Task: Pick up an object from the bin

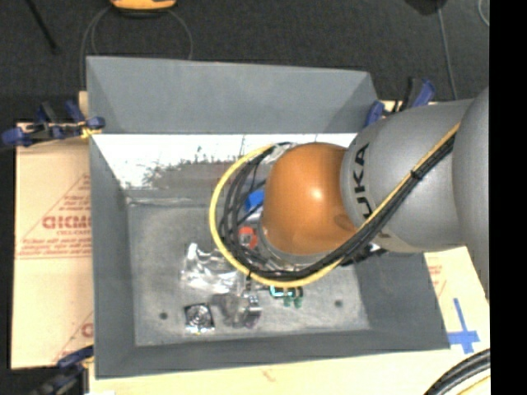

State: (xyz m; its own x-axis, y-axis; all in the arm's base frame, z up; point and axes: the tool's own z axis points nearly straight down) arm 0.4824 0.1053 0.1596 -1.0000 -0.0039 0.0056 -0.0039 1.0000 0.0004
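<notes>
My gripper (245, 303) reaches down near the bin's front, mostly hidden under the arm's orange cover. It stands just right of a crumpled silvery wrapper (202, 268) that lies left of the bin's middle. A small dark, shiny crumpled piece (198, 318) lies in front of the wrapper, left of the gripper. A small green and black thing (288, 296) lies close on the gripper's right, partly under the cover's edge. Whether anything is between the fingers is hidden.
The arm with its orange cover and looped black and yellow cables fills the bin's middle and right. Small red and blue bits show through the cables, and I cannot tell what they are. Bare grey floor lies at the left and at the front right corner.
</notes>
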